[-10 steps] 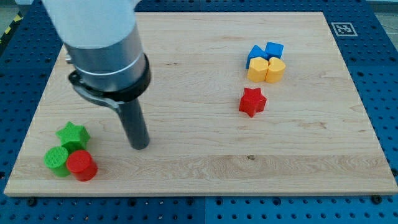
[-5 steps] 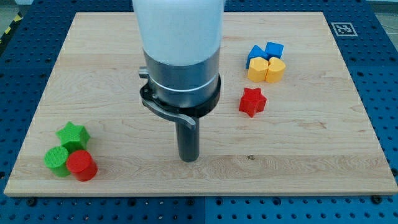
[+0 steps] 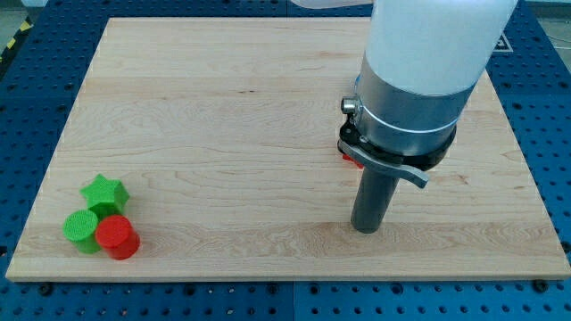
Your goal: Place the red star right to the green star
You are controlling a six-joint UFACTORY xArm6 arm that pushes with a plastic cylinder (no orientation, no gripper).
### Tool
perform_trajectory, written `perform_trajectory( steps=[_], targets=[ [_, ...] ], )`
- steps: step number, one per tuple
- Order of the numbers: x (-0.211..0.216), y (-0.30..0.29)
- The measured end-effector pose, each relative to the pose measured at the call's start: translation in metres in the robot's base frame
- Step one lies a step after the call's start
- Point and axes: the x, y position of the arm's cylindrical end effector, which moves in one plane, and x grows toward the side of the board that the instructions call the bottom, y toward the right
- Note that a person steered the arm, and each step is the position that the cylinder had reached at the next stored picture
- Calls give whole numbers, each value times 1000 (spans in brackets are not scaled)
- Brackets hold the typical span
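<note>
My tip (image 3: 367,228) rests on the board (image 3: 223,107), lower right; no gripper fitted, so no open/closed state applies. Red star (image 3: 346,157): mostly hidden behind the arm, only a sliver visible. Green star (image 3: 104,193) sits far left, beside green cylinder (image 3: 81,229) & red cylinder (image 3: 117,237).

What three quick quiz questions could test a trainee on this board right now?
1. True or false: the green star touches the red cylinder.
2. Where is my tip? A) beside the green blocks B) in the view's lower right, far from them C) off the board
3. Fill in: only a sliver of the red star shows, because the ____ hides it.

Key: 1 true. 2 B. 3 arm; the star peeks out at the left edge of its collar. The green cylinder sits left of the red one.
</note>
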Motion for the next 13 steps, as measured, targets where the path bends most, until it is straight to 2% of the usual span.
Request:
perform_trajectory(
  steps=[2, 4, 6, 8, 9, 10, 11, 13],
  targets=[
    [-12, 31],
    [-14, 31],
    [-68, 42],
    [-94, 47],
    [-127, 48],
    [-129, 11],
    [-114, -13],
    [-103, -4]
  ],
)
